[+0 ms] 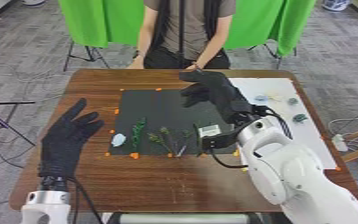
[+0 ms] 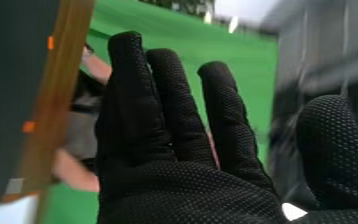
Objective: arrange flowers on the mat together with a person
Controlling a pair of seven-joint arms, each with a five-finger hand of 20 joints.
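In the head view my right hand [image 1: 214, 89] is above the far right corner of the black mat [image 1: 162, 107], holding nothing; in the right wrist view the right hand [image 2: 193, 192] has straight, spread fingers. Left of the mat, my left hand [image 1: 66, 136] stays open over the wood. A pale blue flower [image 1: 119, 139] lies at the mat's near left corner, beside a long green stem [image 1: 137, 133]. Thin stems with small heads [image 1: 166, 139] lie near the mat's near edge. Small bluish-green flowers [image 1: 293, 101] rest on the white sheet [image 1: 310, 137] at the right.
A whitish camera housing is fixed by my right forearm, above the mat. Orange marks [image 1: 135, 155] dot the wooden table [image 1: 149, 187] around the mat. Across the table sits a person, hands [image 1: 193, 66] at the far edge. My right arm extends over the white sheet.
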